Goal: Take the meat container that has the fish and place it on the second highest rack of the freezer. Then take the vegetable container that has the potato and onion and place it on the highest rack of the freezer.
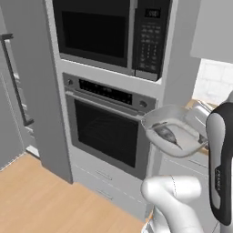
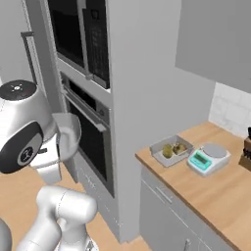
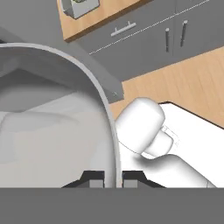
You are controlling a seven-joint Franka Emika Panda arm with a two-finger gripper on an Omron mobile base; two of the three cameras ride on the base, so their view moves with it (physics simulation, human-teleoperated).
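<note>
Two small dark fingertips of the gripper pinch narrowly on the rim of the translucent pale grey meat container, holding it in the air. A small silvery-grey fish lies inside the tub, just right of the black built-in oven. Far right, on the wooden counter, a square-cornered grey tray holds the yellowish-tan and brown potato and onion, beside a teal kitchen scale.

arm raised, jaws pinched shut
</note>
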